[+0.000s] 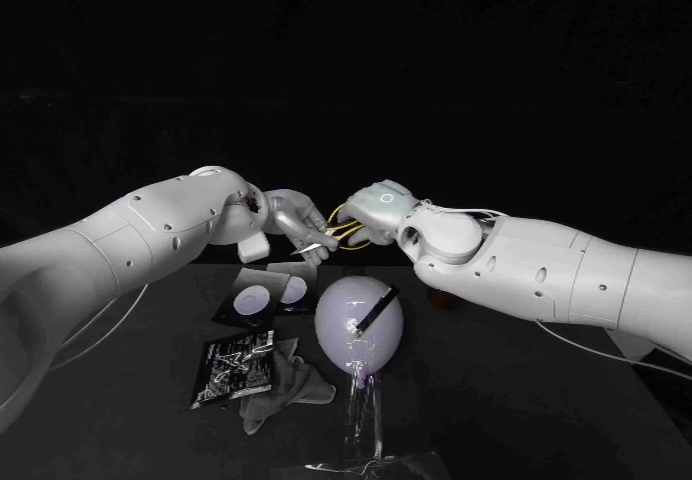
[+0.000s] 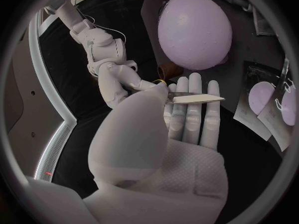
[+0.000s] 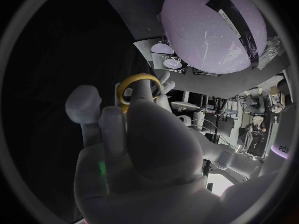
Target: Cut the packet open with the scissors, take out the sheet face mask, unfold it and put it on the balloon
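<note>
The left robot hand (image 1: 296,222) and right robot hand (image 1: 378,203) meet above the far middle of the table (image 1: 505,400), sharing the scissors (image 1: 343,228). The right one has fingers through the yellow handle loops, and the left pinches the blade under its thumb against flat fingers. Near them stands the lilac balloon (image 1: 339,312) with a black strip (image 1: 375,308) across it. Just left of the balloon lie two packets (image 1: 251,300), each printed with a pale oval. A darker packet (image 1: 228,368) lies nearer. Their lettering is too small to read.
</note>
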Motion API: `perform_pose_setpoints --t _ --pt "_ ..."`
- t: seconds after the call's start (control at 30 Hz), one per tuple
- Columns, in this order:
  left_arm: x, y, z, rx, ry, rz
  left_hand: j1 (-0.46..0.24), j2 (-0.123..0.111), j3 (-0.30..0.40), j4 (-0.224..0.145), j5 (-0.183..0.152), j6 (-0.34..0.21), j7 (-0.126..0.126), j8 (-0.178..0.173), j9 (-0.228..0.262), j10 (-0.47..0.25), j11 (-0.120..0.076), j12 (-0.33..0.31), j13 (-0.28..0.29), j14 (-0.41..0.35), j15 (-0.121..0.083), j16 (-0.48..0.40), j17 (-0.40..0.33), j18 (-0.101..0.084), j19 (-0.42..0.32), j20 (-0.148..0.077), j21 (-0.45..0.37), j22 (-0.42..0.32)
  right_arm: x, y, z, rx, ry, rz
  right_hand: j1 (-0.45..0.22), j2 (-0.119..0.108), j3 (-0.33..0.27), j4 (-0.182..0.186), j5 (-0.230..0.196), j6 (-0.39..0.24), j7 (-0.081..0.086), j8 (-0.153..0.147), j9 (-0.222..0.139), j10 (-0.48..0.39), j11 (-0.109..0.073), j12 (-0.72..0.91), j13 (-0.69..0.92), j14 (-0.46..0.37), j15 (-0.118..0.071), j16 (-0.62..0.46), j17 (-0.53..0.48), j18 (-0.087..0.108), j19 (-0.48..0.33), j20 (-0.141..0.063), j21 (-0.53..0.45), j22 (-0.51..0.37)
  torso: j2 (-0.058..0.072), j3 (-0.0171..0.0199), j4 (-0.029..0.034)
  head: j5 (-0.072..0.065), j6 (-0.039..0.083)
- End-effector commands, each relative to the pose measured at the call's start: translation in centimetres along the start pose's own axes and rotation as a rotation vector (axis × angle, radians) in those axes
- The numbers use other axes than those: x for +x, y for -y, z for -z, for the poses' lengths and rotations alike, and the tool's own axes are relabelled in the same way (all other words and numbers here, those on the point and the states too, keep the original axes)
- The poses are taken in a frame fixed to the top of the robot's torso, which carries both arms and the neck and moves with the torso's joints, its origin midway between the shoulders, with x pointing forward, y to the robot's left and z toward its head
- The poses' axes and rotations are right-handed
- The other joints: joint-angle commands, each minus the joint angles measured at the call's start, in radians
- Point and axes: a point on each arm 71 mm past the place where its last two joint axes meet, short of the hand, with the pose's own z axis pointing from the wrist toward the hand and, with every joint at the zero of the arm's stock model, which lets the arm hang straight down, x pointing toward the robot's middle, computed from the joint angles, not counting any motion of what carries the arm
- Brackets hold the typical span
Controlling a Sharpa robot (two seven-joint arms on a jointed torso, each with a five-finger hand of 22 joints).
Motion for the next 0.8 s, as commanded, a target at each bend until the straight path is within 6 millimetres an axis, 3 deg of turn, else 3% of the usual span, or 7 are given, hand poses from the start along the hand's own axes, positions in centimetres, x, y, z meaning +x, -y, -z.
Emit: perform_pose_setpoints --t 0.03,0.13,0.27,0.33,0.43,0.53,0.8 --pt "0.08 0.09 -0.04 -0.02 -0.016 0.019 -0.001 0.012 0.074 -0.076 0.004 -0.008 0.002 0.005 0.003 0.032 -0.025 0.006 0.001 0.006 0.0 -0.004 0.002 0.011 0.003 -0.004 0.006 0.001 0.04 -1.0 -0.09 -0.052 -0.034 -0.023 -0.007 -0.019 0.015 0.0 0.001 -0.002 -0.006 0.0 -0.008 -0.013 0.002 -0.002 -0.002 0.06 -0.009 0.007 0.003 -0.017 0.01 -0.002 0.012 0.051 0.0 -0.0004 0.0004 -0.002 -0.001" --pt "0.08 -0.03 -0.02 -0.029 -0.019 0.024 -0.003 0.012 0.075 -0.078 0.004 -0.008 0.001 0.006 0.004 0.033 -0.025 0.006 0.001 0.007 0.0 -0.004 0.003 0.011 0.003 -0.005 0.007 0.002 0.01 -1.03 -0.05 -0.054 -0.035 -0.024 -0.026 -0.033 0.034 0.002 0.0 -0.018 -0.02 -0.003 -0.021 -0.038 0.009 -0.004 -0.002 0.052 -0.007 -0.009 -0.027 -0.008 -0.011 -0.003 -0.048 0.037 0.0 -0.0007 -0.0001 -0.002 -0.003" --pt "0.07 -0.2 0.01 -0.04 -0.023 0.031 -0.006 0.011 0.077 -0.084 0.003 -0.008 0.001 0.008 0.008 0.035 -0.026 0.006 0.001 0.009 -0.001 -0.003 0.005 0.011 0.005 -0.006 0.009 0.003 0.01 -1.16 -0.03 -0.064 -0.042 -0.025 -0.088 -0.098 0.194 0.001 0.008 -0.038 -0.049 0.002 -0.07 -0.124 0.014 0.01 0.001 -0.08 -0.009 -0.296 -0.41 0.059 -0.195 0.012 -0.538 -0.125 0.0 -0.0006 -0.0003 0.0 -0.005" --pt "0.07 -0.26 0.01 -0.044 -0.025 0.038 -0.008 0.011 0.078 -0.086 0.003 -0.008 0.0 0.009 0.011 0.037 -0.026 0.006 0.002 0.01 -0.002 -0.003 0.006 0.011 0.006 -0.006 0.01 0.003 0.08 -1.23 -0.04 -0.07 -0.054 -0.024 -0.124 -0.145 0.309 0.002 0.002 -0.04 -0.051 0.001 -0.095 -0.161 0.003 0.0 0.0 -0.15 -0.015 -0.498 -0.611 0.06 -0.211 0.026 -0.606 -0.179 -0.001 -0.0007 0.0003 -0.001 -0.005" --pt "0.08 -0.36 0.02 -0.05 -0.029 0.045 -0.011 0.011 0.079 -0.088 0.003 -0.008 0.0 0.01 0.012 0.038 -0.027 0.007 0.002 0.011 -0.002 -0.002 0.007 0.011 0.007 -0.007 0.011 0.004 0.23 -1.32 -0.05 -0.082 -0.077 -0.023 -0.15 -0.17 0.374 0.001 0.002 -0.049 -0.068 0.0 -0.114 -0.159 0.01 -0.002 -0.001 -0.022 -0.005 -0.306 -0.374 0.055 -0.147 0.019 -0.553 -0.166 -0.001 -0.0009 0.0004 0.0 -0.006" --pt "0.08 -0.45 0.04 -0.056 -0.034 0.054 -0.013 0.011 0.08 -0.09 0.003 -0.008 -0.001 0.011 0.015 0.04 -0.027 0.007 0.002 0.012 -0.003 -0.002 0.008 0.011 0.007 -0.007 0.013 0.004 0.38 -1.35 -0.03 -0.091 -0.099 -0.025 -0.181 -0.218 0.46 -0.006 0.004 -0.062 -0.076 0.002 -0.138 -0.16 0.026 0.001 0.0 0.043 0.007 -0.136 -0.163 0.016 -0.037 0.01 -0.298 -0.064 0.0 -0.0009 -0.0002 0.001 -0.008" --pt "0.02 -0.79 0.11 -0.083 -0.043 0.074 -0.017 0.011 0.081 -0.094 0.003 -0.008 -0.001 0.013 0.018 0.042 -0.028 0.007 0.002 0.014 -0.003 -0.002 0.01 0.011 0.009 -0.008 0.014 0.005 0.49 -1.41 -0.07 -0.112 -0.123 -0.051 -0.21 -0.241 0.552 -0.013 0.002 -0.057 -0.082 0.006 -0.162 -0.17 0.024 -0.002 -0.001 0.055 -0.003 -0.062 -0.07 0.0 0.01 0.002 -0.145 0.006 0.0 -0.0004 0.0007 0.003 -0.011"
